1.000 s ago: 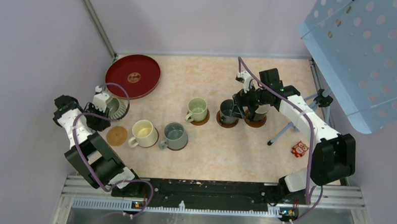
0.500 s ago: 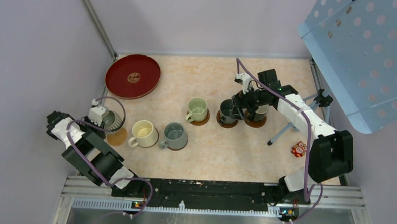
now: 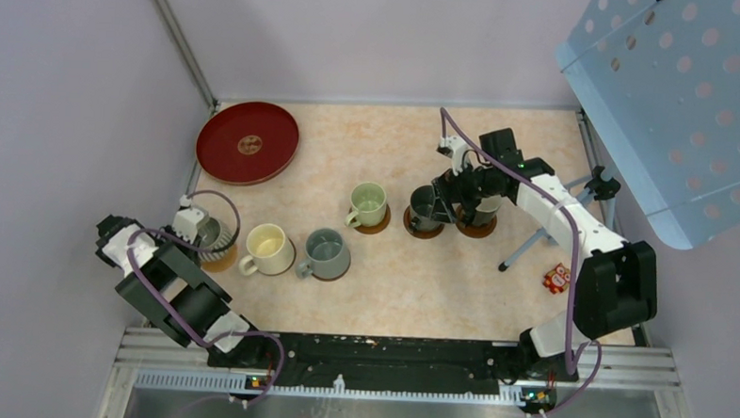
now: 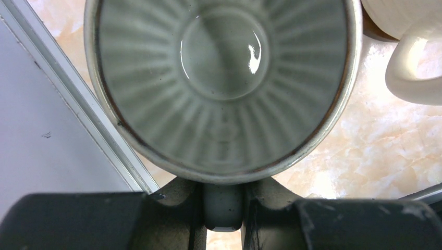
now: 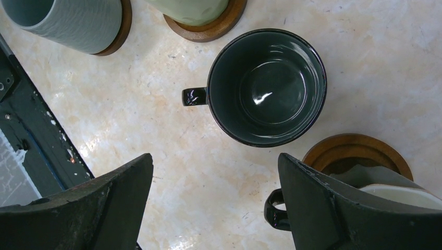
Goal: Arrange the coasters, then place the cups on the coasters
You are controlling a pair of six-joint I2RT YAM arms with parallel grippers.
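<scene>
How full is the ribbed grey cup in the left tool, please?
Empty: the left wrist view looks straight into the ribbed grey cup and shows its bare glazed bottom. The left tool grips its handle.

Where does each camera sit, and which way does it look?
Top external: above and behind the arms, looking down on the table; both arms show.
Left wrist: on that wrist, looking into the ribbed grey cup; left gripper pinching its handle shows.
Right wrist: on that wrist, looking down at the dark green cup; open right gripper shows.
Shared: cream cup, top and left wrist.
</scene>
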